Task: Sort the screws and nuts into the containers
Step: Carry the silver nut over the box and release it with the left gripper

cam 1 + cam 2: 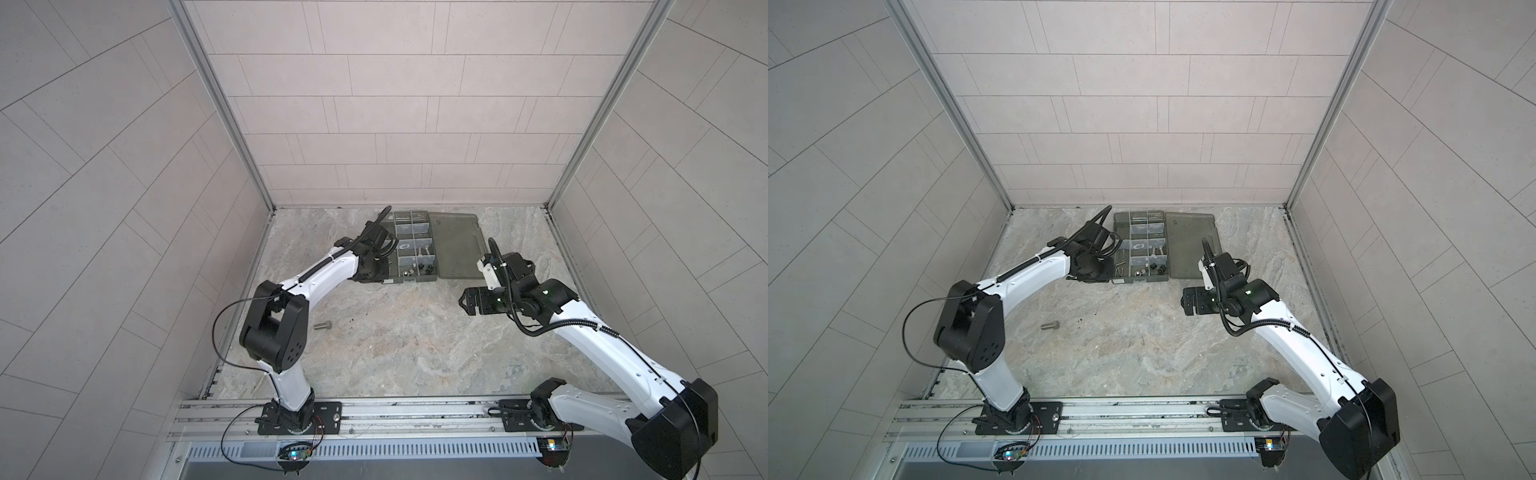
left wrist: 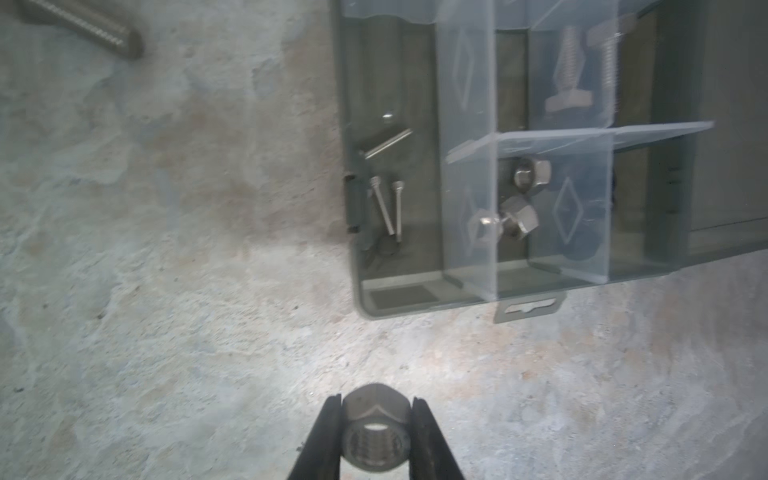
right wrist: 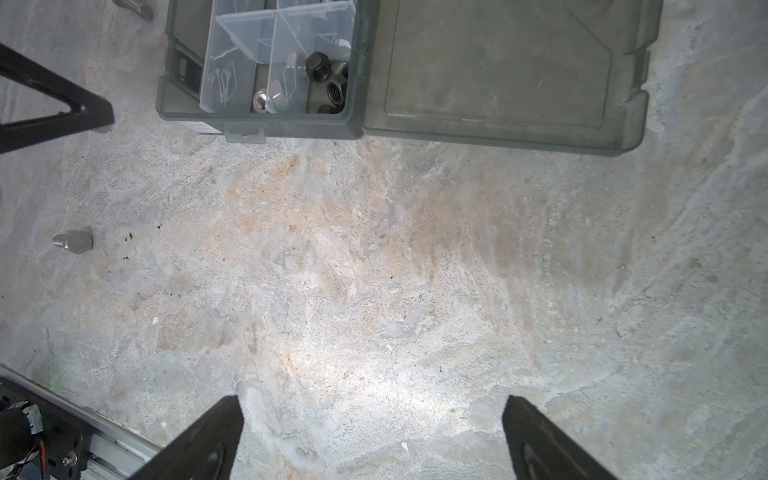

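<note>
Nearest you, one thick screw (image 1: 323, 325) lies loose on the desk (image 1: 415, 353), close by the elbow of the left arm (image 1: 274, 324). It is round and will roll if that arm sweeps low over it.

Further out, the right jaws hang wide open and empty over bare desk, well apart from everything, so I expect no trouble there.

Beyond that, the left jaws are closed on a silver cap nut (image 2: 376, 432), pinched at their very tips with its threaded hole facing the wrist camera. The nut sits short of the organizer box (image 2: 415, 306), just outside its near wall.

That is your risk: a tip grip on smooth metal may let the nut twist or slip. If you let go early, it drops on the desk. If you let go just past the wall, it may land with the thin screws (image 2: 388, 208) in the corner compartment (image 2: 419, 195), not with the other silver nuts (image 2: 521, 199) next door. The clear dividers (image 2: 469, 166) stand tall, and clipping one could shove the box.

A second thick screw (image 2: 83, 25) lies on the desk near the box.
</note>
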You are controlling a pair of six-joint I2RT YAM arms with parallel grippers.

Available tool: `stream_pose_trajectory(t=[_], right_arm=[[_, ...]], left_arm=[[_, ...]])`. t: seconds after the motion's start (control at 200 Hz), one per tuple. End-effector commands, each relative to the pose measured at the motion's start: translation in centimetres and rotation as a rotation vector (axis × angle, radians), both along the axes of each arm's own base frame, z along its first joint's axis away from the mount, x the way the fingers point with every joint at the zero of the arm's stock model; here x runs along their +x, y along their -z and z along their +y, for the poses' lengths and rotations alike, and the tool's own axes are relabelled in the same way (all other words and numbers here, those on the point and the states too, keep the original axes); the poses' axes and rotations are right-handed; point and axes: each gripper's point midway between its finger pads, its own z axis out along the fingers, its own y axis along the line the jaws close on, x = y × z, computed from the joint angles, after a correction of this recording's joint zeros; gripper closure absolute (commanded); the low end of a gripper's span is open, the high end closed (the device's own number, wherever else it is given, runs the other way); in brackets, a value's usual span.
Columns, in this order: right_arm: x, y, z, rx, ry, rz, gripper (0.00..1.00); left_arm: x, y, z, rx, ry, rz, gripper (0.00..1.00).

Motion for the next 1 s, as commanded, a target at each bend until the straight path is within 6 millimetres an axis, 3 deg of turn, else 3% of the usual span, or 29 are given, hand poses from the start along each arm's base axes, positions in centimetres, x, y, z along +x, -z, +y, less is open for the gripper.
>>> stream_pose_trajectory(t=[0.0,0.175,0.425,0.485,0.58,0.65,0.861,0.996], right_arm=[[-0.3,-0.8,-0.7,-0.009,-0.002,-0.015,0.01],[-0.5,-0.4,-1.5,-0.02,0.008,0.006,0.01],[-0.3,-0.5,-2.1,-0.026,0.03,0.009,0.01],[-0.1,-0.4,-2.1,-0.027,0.032,0.015,0.01],[0.1,-0.4,-2.1,-0.025,0.034,0.021,0.01],[0.4,-0.5,-2.1,-0.023,0.038,0.018,0.01],[1.1,-0.5,-1.8,-0.021,0.044,0.021,0.01],[1.6,-0.6,-1.5,-0.016,0.042,0.026,0.01]], left_arm=[[0.7,-0.1,-2.2,0.01,0.066,0.014,0.82],[2.7,0.5,-5.1,-0.007,0.103,0.013,0.82],[4.5,1.5,-7.4,-0.036,0.125,0.021,0.81],[4.8,1.6,-7.7,-0.045,0.135,0.023,0.74],[5.0,1.6,-7.9,-0.044,0.142,0.026,0.43],[5.1,1.3,-8.0,-0.046,0.148,0.02,0.38],[5.6,-2.5,-6.9,-0.043,0.155,-0.065,0.34],[7.0,-4.6,-2.7,0.002,0.08,-0.131,0.33]])
